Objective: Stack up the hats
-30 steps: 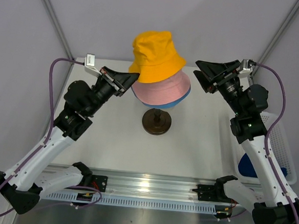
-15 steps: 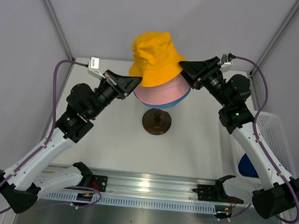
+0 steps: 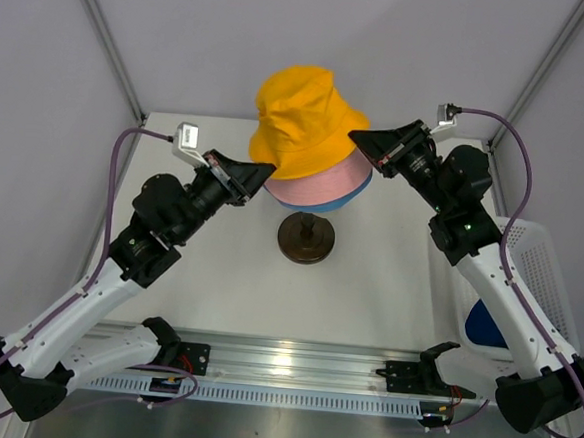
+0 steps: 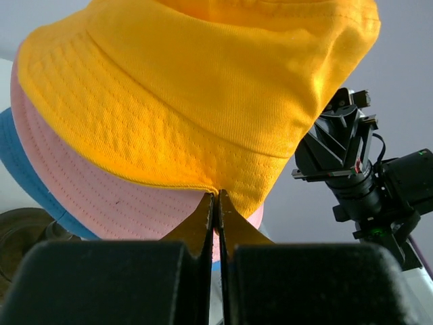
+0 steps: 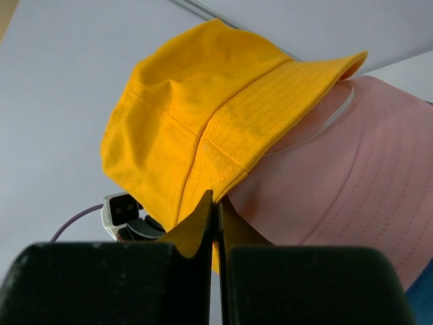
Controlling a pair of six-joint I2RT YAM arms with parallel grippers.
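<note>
The yellow-orange hat [image 3: 307, 120] sits on top of the pink hat [image 3: 324, 184], which covers all but a sliver of the light blue hat [image 3: 362, 190]. The stack stands above the dark round base [image 3: 306, 238] on the worktop [image 3: 219, 264]. The left end effector [image 4: 216, 198] is pinched closed on the yellow-orange brim's left edge, and the right end effector [image 5: 215, 202] is pinched closed on its right edge. The navy blue hat [image 3: 487, 323], partly hidden by the right arm, lies in the white basket [image 3: 544, 267]
</note>
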